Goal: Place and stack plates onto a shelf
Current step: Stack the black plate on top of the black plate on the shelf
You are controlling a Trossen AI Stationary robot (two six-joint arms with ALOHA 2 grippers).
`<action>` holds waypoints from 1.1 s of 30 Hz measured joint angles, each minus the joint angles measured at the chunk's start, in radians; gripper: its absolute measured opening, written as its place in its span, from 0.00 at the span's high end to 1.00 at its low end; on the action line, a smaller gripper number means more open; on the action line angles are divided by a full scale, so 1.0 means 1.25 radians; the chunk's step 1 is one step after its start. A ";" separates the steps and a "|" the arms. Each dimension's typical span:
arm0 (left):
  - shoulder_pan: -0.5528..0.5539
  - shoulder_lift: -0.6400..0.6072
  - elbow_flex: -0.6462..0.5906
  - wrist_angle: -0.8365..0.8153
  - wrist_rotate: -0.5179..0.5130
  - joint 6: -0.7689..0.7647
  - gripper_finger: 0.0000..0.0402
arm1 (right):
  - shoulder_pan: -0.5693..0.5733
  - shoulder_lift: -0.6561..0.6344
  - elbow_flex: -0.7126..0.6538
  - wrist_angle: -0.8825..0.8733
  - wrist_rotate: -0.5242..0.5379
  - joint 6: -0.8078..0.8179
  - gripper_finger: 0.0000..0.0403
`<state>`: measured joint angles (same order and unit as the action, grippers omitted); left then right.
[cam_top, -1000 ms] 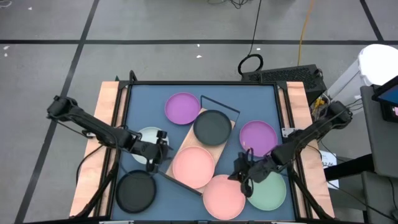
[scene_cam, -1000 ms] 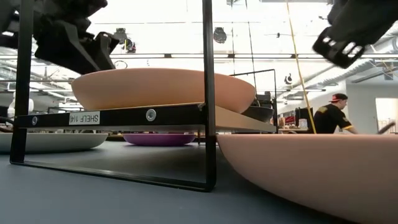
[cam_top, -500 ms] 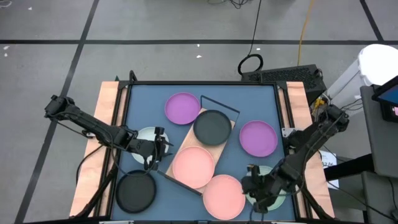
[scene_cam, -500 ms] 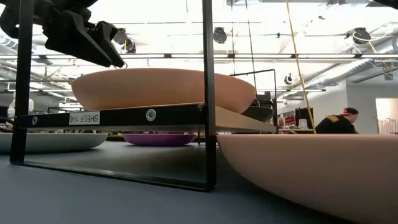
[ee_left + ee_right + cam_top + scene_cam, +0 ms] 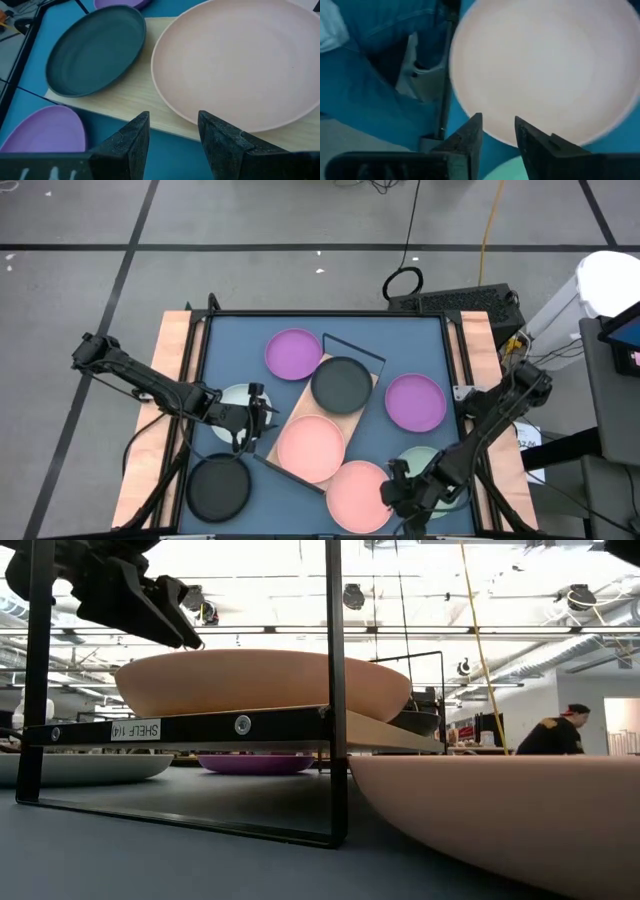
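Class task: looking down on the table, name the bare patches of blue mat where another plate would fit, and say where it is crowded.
Bare mat lies along the far edge, left of the purple plate; another patch lies beyond the right purple plate. The near side is crowded: shelf, pink plate, black plate and both grippers.

Two slim, dark, jointed arms; left gripper (image 5: 170,137) and right gripper (image 5: 497,135) each carry two blocky, matte black fingers.
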<state>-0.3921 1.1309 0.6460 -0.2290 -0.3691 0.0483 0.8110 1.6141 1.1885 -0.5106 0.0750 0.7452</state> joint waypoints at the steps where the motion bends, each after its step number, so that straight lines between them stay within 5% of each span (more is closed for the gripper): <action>1: 0.000 0.000 0.000 0.000 0.000 -0.005 0.57 | 0.002 0.003 0.000 0.022 0.000 -0.003 0.75; 18: 0.000 0.000 0.001 0.047 0.000 0.015 0.57 | -0.014 -0.057 0.000 -0.133 0.056 0.065 0.75; 33: 0.035 -0.005 0.001 0.027 0.004 0.009 0.57 | -0.084 -0.139 0.000 -0.272 0.260 0.065 0.75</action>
<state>-0.3486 1.1242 0.6468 -0.1955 -0.3644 0.0599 0.7063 1.4403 1.1881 -0.8505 0.4003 0.8261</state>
